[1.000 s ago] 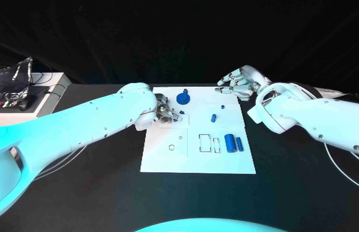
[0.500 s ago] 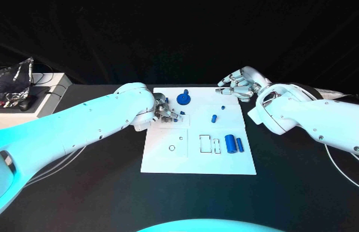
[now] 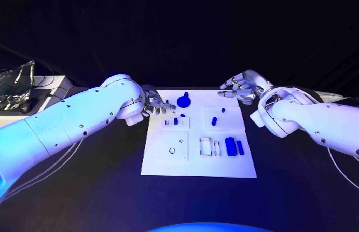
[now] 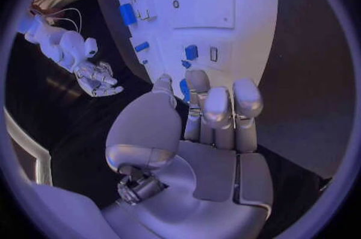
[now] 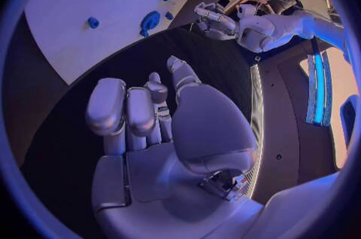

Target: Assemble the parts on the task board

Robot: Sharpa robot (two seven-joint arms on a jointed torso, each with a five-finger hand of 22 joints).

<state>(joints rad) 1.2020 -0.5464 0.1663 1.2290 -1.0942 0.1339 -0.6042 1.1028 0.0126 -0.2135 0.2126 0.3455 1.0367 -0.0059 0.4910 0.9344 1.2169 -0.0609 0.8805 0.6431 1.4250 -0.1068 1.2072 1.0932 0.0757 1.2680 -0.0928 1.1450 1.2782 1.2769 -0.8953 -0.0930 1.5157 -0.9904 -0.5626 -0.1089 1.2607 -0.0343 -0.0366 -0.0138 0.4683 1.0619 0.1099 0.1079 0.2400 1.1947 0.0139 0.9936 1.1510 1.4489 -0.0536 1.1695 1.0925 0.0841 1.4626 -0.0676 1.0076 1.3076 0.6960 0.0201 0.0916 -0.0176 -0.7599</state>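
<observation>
Left hand (image 3: 155, 106) hovers at the board's far left corner, fingers loosely apart, nothing in it. Right hand (image 3: 239, 88) is the same deal, spread and empty, just off the far right corner. The white board (image 3: 172, 162) sits mid-worktop with blue parts scattered on it: a round knobbed piece (image 3: 184, 100) near the left hand, a small peg (image 3: 214, 121), and two cylinders (image 3: 234, 146) beside the slots. I'd come down slow on the knobbed piece, fingers either side, before closing.

White task board (image 3: 196, 162); blue parts (image 3: 230, 145); black table (image 3: 90, 190).
</observation>
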